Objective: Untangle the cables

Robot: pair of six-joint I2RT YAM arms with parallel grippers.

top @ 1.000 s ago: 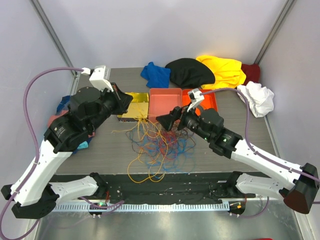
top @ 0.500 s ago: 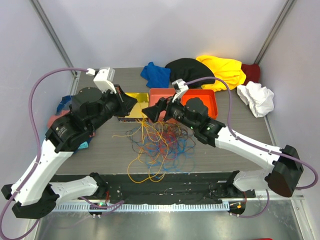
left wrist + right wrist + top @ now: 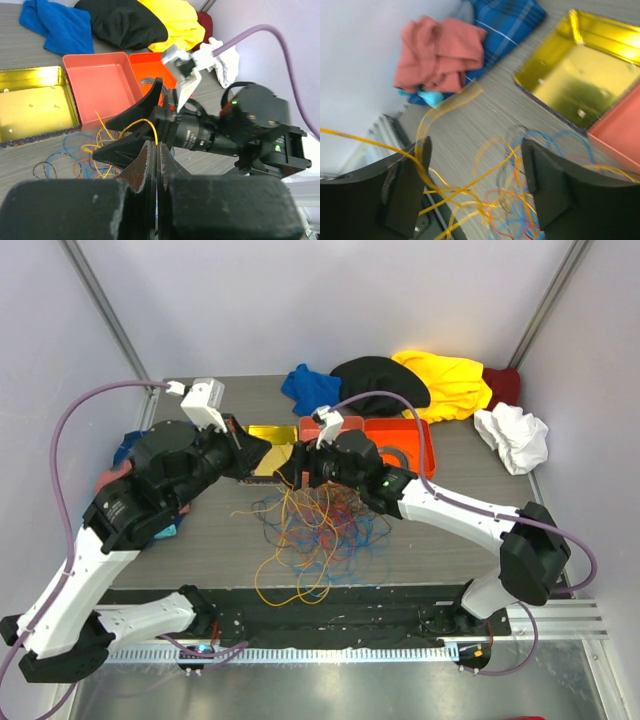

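Judging from how things lie, the task is near its beginning. The cables [image 3: 318, 530] are one loose heap of orange, yellow, blue, red and dark loops on the table [image 3: 470, 530], just in front of the pink tray [image 3: 100, 82], on the side toward the arm bases. I see no loop laid apart from the heap, so almost all the sorting is left to do.

The left gripper [image 3: 156, 145] hangs above the gold tin, to the left of the pink tray. Its jaws are pressed together, and a yellow strand [image 3: 150, 125] runs in an arc down to their tips, so I judge that it pinches this strand and holds it lifted. The right gripper [image 3: 475, 150] is just beside it, facing it. Its jaws stand wide apart and yellow strands pass through the gap, but it grasps nothing. I think this is the first attempt to pull one loop out of the heap.

About the containers: the pink tray is empty. The gold tin [image 3: 35, 105] touches the left side of the pink tray and is also empty, as far as I can see. The orange tray [image 3: 415, 435] touches the right side of the pink tray; a grey ring [image 3: 397, 454] seems to lie in it, partly hidden by the right arm. No cable is inside any of the three.
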